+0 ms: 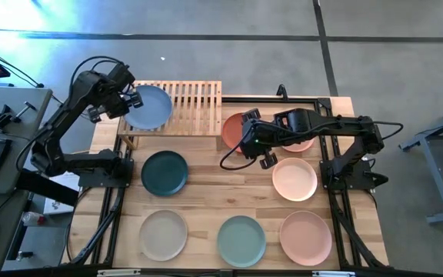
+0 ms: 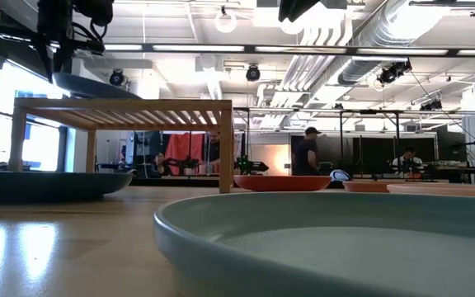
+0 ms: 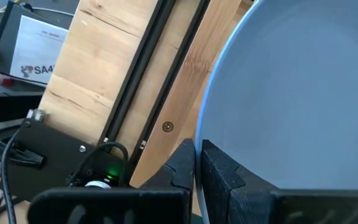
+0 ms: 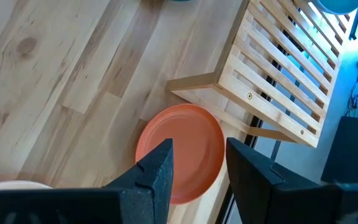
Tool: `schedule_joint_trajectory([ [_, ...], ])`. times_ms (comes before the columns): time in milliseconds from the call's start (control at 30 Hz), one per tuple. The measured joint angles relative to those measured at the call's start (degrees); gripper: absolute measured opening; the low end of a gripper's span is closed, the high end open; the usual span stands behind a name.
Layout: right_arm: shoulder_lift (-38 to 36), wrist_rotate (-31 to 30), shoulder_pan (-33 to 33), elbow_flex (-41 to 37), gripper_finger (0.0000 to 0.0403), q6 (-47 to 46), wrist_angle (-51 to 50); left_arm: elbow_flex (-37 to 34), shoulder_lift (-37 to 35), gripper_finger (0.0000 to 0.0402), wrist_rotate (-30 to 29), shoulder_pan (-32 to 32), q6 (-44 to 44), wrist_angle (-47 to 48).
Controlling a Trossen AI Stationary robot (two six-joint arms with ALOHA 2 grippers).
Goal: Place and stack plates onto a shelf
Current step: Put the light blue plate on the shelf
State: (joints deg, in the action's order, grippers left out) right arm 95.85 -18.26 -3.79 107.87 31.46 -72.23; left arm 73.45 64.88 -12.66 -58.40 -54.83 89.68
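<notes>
The left gripper pinches the rim of the blue plate between its dark fingers and holds it over the left end of the slatted wooden shelf; in the low view the plate hangs slightly tilted just above the shelf top, and whether its far edge touches the slats cannot be told. The right gripper hovers above the terracotta red plate, its fingers spread apart with nothing between them; that plate lies flat on the wooden tabletop just beside the right end of the shelf, close to one of its legs. Just right of the red plate, a peach-pink plate is mostly hidden under the right arm. A second peach-pink plate lies nearer the front, beside the right arm's base, and a third sits in the front row at the right. The dark teal plate rests on the table in front of the shelf's left half. Along the front edge lie the beige plate at the left and the sage green plate in the middle, all well apart from each other. The sage green plate's rim fills the foreground of the low view.
</notes>
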Motion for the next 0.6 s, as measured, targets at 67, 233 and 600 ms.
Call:
schedule_joint_trajectory([
  [67,0.0,0.0,0.0,0.0,0.0124,0.0,0.0,0.0,0.4,0.001,0.0,-0.4,1.0,0.0],
  [233,0.0,0.0,0.0,0.0,0.0124,0.0,0.0,0.0,1.1,0.0033,0.0,-0.9,1.1,0.1],
  [600,0.0,0.0,0.0,0.0,0.0124,0.0,0.0,0.0,1.4,0.0055,0.0,-0.9,2.5,0.1],
])
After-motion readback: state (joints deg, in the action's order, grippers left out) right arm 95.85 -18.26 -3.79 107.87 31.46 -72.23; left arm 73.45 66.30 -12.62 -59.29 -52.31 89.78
